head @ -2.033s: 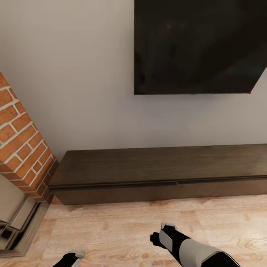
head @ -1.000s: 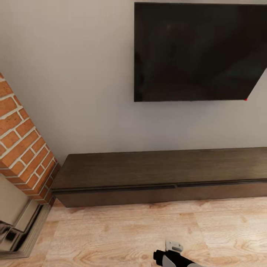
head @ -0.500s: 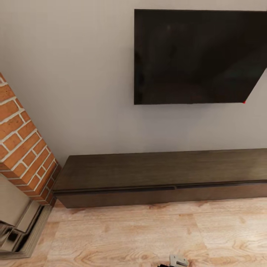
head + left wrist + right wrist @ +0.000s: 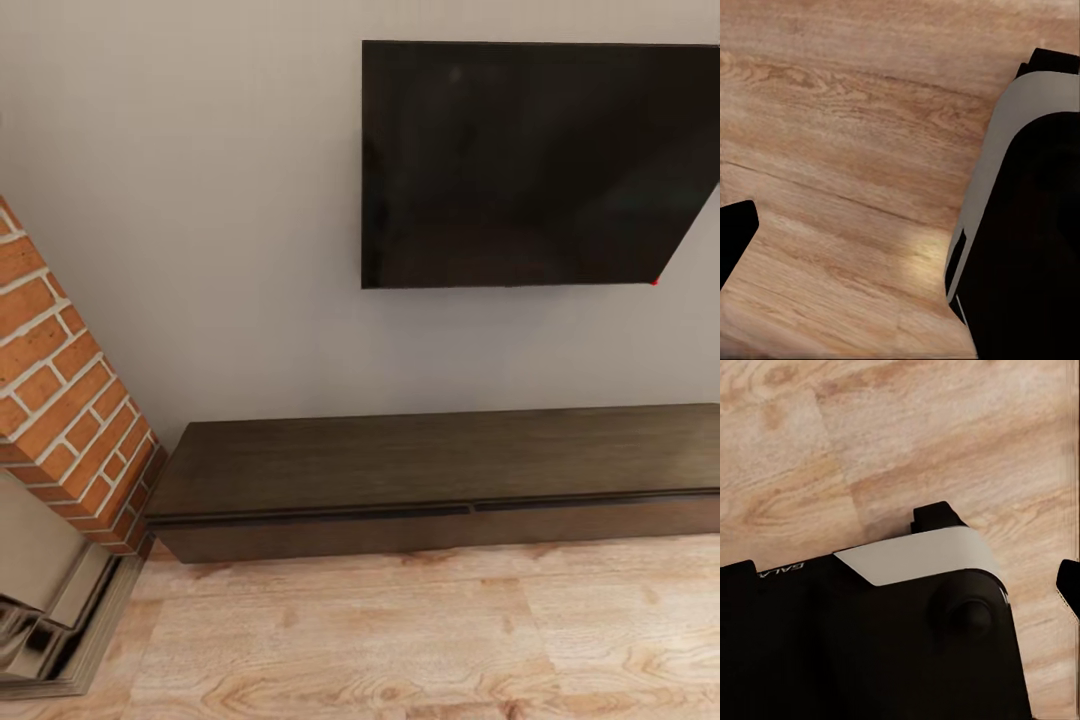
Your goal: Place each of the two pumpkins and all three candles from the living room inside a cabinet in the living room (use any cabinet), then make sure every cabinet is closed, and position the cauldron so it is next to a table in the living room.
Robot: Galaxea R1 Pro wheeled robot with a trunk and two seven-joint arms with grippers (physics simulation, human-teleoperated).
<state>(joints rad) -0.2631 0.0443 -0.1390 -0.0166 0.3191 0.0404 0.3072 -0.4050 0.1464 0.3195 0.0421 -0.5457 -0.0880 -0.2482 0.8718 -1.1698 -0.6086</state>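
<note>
One closed cabinet point(image 4: 440, 480) (dark wood) lines the wall point(image 4: 200, 250); gripper states unclear.

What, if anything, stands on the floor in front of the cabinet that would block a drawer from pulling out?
Nothing visible does. The wood floor before the cabinet shows nothing standing on it, and both drawer fronts sit closed. The brick fireplace stands off its left end.

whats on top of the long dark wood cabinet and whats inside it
Nothing rests on the flat top of the long, low dark-brown wood cabinet. A black wall screen hangs above it. Its drawer fronts are shut, so the inside is hidden.
</note>
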